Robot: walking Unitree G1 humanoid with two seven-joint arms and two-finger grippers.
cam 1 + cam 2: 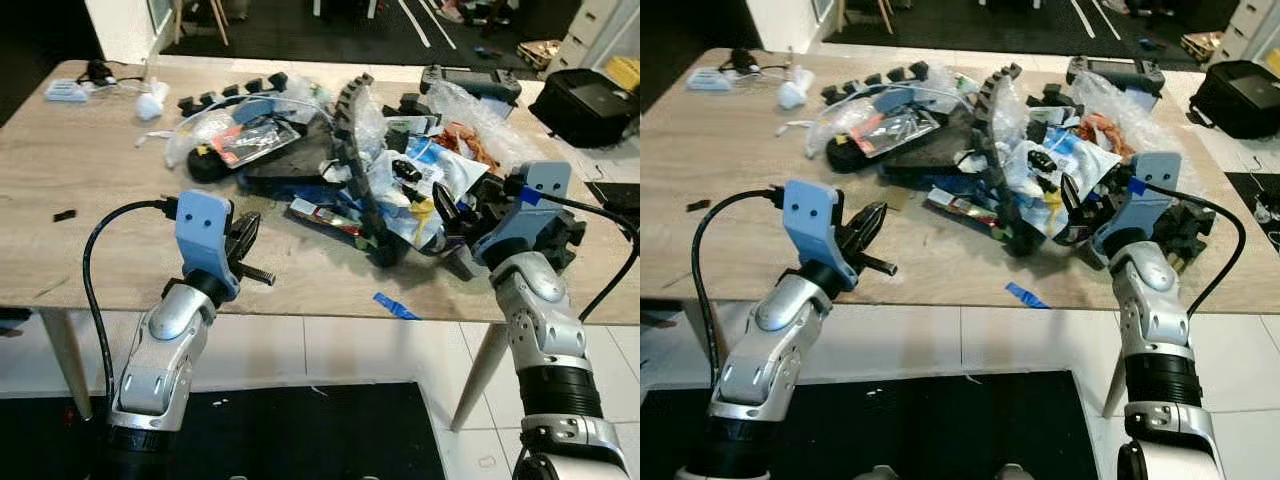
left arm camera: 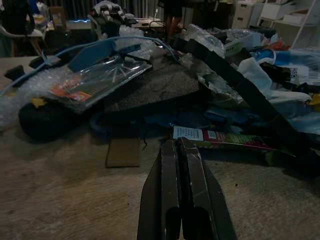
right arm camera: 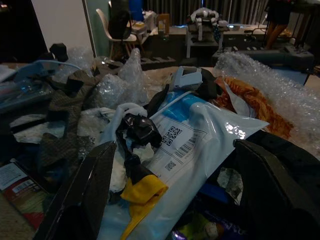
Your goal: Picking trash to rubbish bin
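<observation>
Right claw (image 1: 455, 215) spread wide at edge of trash pile (image 1: 370, 150), fingers flanking white plastic bag (image 3: 200, 142), gripping nothing. Left claw (image 1: 245, 240) pressed together, empty, low over counter (image 1: 90, 170). Pile looks untouched; task barely begun.
</observation>
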